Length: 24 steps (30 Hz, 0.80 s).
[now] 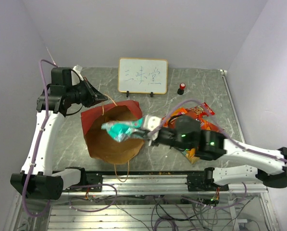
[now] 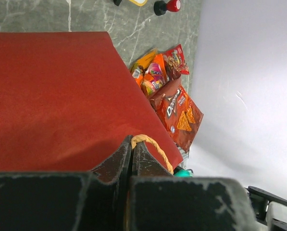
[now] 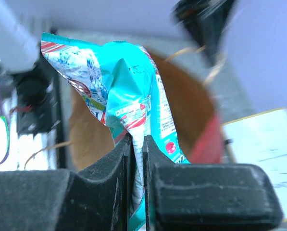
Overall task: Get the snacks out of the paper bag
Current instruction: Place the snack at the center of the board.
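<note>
While right fingers [image 3: 109, 163] pinch teal packet [image 3: 119, 82], left fingers [image 2: 114, 161] clamp paper bag [image 2: 52, 96] handle; interior partly hidden.

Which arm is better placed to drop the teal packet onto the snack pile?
Right. The right gripper pinches the teal packet above the paper bag, and the snack pile lies on its side. The left gripper is shut on the bag's handle.
</note>
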Each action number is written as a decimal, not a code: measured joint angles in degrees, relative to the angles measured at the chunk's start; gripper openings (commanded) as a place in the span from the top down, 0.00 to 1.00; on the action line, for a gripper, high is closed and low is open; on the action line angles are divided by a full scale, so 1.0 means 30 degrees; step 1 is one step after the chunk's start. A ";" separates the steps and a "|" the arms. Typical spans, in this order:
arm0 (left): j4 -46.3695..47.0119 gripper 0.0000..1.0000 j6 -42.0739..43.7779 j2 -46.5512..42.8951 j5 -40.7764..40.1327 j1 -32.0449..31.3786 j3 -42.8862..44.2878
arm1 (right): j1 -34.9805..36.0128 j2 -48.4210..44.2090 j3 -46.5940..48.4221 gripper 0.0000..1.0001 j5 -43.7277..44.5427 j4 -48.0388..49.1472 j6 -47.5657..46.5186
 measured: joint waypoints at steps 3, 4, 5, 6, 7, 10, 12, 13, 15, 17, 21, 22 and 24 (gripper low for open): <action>-0.0029 0.93 0.0044 -0.0029 -0.0153 0.0000 -0.0262 | -0.0073 -0.1275 0.1974 1.00 0.1909 -0.0335 -0.1348; -0.0029 0.93 0.0051 -0.0044 -0.0255 0.0000 -0.0430 | -0.0138 -0.1661 0.2215 1.00 0.2535 -0.0160 -0.1727; -0.0029 0.93 0.0051 -0.0087 -0.0299 0.0000 -0.0554 | -0.0291 -0.2157 0.2251 1.00 0.3373 0.0313 -0.2178; -0.0022 0.93 0.0044 -0.0146 -0.0357 0.0000 -0.0750 | -0.0525 -0.2616 0.2084 1.00 0.4291 0.0911 -0.2586; -0.0022 0.93 0.0036 -0.0219 -0.0401 0.0000 -0.0984 | -0.0954 -0.3089 0.1625 1.00 0.5406 0.1785 -0.2958; -0.0044 0.93 0.0015 -0.0277 -0.0430 0.0000 -0.1224 | -0.3002 -0.3745 0.0350 1.00 0.8131 0.3184 -0.3104; -0.0036 0.93 0.0015 -0.0277 -0.0430 0.0000 -0.1224 | -0.4881 -0.3606 -0.0029 1.00 0.9734 0.3155 -0.2565; -0.0036 0.93 0.0022 -0.0277 -0.0437 0.0000 -0.1217 | -0.6040 -0.3279 -0.0080 1.00 1.0630 0.2710 -0.1902; -0.0044 0.93 0.0022 -0.0277 -0.0452 0.0000 -0.1217 | -0.7941 -0.2535 -0.0080 1.00 1.2495 0.1326 0.0022; -0.0036 0.93 0.0022 -0.0277 -0.0452 0.0000 -0.1209 | -0.9282 -0.1872 0.0022 1.00 1.4345 -0.0962 0.3038; -0.0029 0.93 0.0022 -0.0233 -0.0452 0.0000 -0.1129 | -1.0914 -0.0058 0.1749 1.00 1.6320 -0.8298 1.2072; -0.0036 0.93 0.0022 -0.0211 -0.0444 0.0000 -0.1100 | -1.1089 0.0605 0.2521 1.00 1.6415 -1.0375 1.4360; -0.0029 0.93 0.0015 -0.0146 -0.0408 0.0000 -0.1100 | -1.1176 0.2011 0.4000 1.00 1.6415 -1.4098 1.8717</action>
